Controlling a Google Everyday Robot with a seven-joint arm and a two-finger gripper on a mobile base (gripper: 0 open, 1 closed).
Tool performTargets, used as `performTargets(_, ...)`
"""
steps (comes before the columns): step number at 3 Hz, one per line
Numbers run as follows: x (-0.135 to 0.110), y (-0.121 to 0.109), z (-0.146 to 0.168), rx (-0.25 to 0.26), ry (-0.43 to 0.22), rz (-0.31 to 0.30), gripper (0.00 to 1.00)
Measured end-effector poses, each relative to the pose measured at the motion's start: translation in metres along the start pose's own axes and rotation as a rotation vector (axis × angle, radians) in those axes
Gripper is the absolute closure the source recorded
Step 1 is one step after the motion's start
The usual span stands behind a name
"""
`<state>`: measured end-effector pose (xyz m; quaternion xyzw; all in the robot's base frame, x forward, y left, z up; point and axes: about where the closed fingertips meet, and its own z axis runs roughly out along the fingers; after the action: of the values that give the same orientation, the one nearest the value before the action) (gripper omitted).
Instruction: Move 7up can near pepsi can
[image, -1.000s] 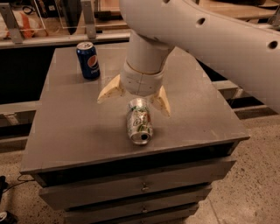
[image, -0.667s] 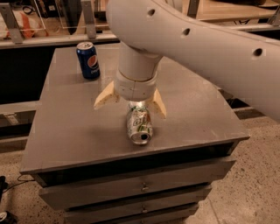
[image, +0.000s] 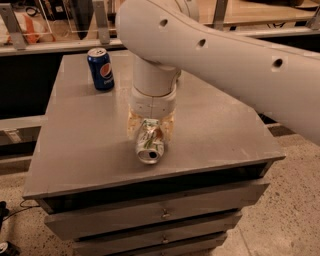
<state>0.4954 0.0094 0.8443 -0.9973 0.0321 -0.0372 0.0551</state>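
Note:
The 7up can (image: 150, 145), pale silver with green lettering, lies on its side near the front middle of the grey table (image: 80, 135), its open end facing the front edge. My gripper (image: 150, 127) comes straight down over it. The two pale fingers (image: 132, 126) stand close against the can's left and right sides. The can still rests on the table. The pepsi can (image: 101, 69), dark blue with a round logo, stands upright at the back left of the table, well apart from the gripper.
My large white arm (image: 225, 55) crosses the upper right of the view above the table. The table is a cabinet with drawers (image: 162, 215) below. A rail and shelves (image: 60, 40) run behind it. The floor (image: 295, 200) lies to the right.
The fingers, spread wide above the can before, have come down and closed in against its two sides. The arm has shifted left. The 7up can has shifted a little left; the pepsi can stays where it was.

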Motion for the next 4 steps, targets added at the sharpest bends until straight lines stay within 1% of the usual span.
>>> performTargets(1, 0.0, 0.001, 0.0, 0.005, -0.019, -0.015, 0.65)
performTargets(2, 0.005, 0.0, -0.006, 0.024, -0.039, 0.043, 0.88)
performTargets(3, 0.028, 0.006, -0.019, 0.116, -0.094, 0.275, 1.0)
performTargets(4, 0.057, 0.005, -0.037, 0.277, -0.147, 0.513, 1.0)
